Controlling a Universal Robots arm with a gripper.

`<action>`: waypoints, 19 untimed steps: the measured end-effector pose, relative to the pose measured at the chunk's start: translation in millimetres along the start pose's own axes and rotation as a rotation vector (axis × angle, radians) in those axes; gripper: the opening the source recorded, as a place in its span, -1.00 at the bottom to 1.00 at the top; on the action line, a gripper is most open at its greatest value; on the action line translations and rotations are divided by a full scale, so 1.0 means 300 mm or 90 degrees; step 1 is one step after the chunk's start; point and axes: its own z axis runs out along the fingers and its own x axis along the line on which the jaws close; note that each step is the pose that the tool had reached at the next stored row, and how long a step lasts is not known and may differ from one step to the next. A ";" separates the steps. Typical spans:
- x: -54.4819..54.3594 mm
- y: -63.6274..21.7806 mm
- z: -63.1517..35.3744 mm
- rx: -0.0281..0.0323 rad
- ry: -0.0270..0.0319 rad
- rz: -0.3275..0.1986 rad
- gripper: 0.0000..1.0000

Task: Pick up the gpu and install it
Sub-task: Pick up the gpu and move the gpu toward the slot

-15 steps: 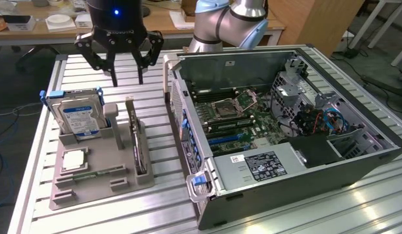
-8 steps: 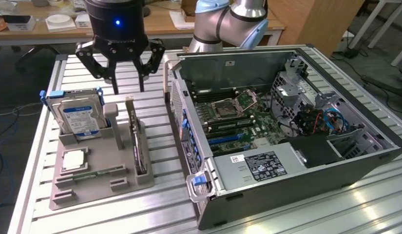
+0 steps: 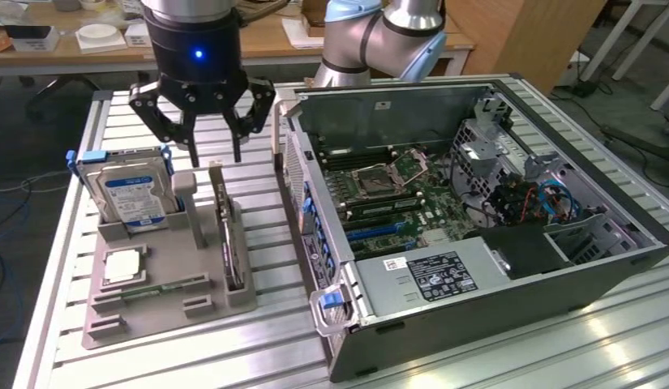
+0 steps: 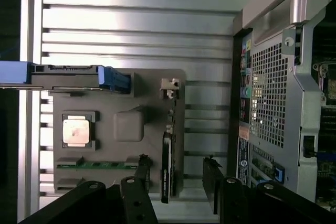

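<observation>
1. A ribbed, silver aluminium counter (image 3: 551, 356) carries everything.
2. A black and grey metal computer case (image 3: 508, 316) lies on its side with the panel off, towards the exterior view's right. Its green motherboard (image 3: 410, 198) is exposed. The power supply's black-and-white label (image 3: 431, 275) carries print too small to read.
3. A grey plastic parts holder (image 3: 150, 320) sits just beside the case, on the exterior view's left.
4. A boxy silver hard drive (image 3: 134, 194) stands upright in the holder inside a blue bracket. The wording on its blue-and-white label cannot be read.
5. The black robot hand (image 3: 213, 150), with a blue light glowing above it, hangs released and grasping nothing. Its fingers (image 4: 142, 174) are spread either side of the card below.
6. The gpu (image 3: 228, 243), a thin dark circuit card, stands on edge in the holder's slot, directly under the hand. Pale lettering on it is illegible.
7. A narrow green memory stick (image 3: 150, 290) stands on its long edge in the holder.
8. A square silver processor chip (image 3: 123, 266) rests in its recess near the stick.
</observation>
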 end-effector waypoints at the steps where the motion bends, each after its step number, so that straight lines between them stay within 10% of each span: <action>1: 0.000 -0.003 0.005 0.0000 0.0001 0.000 0.06; 19: 0.001 -0.055 0.088 0.0000 0.0002 -0.002 0.06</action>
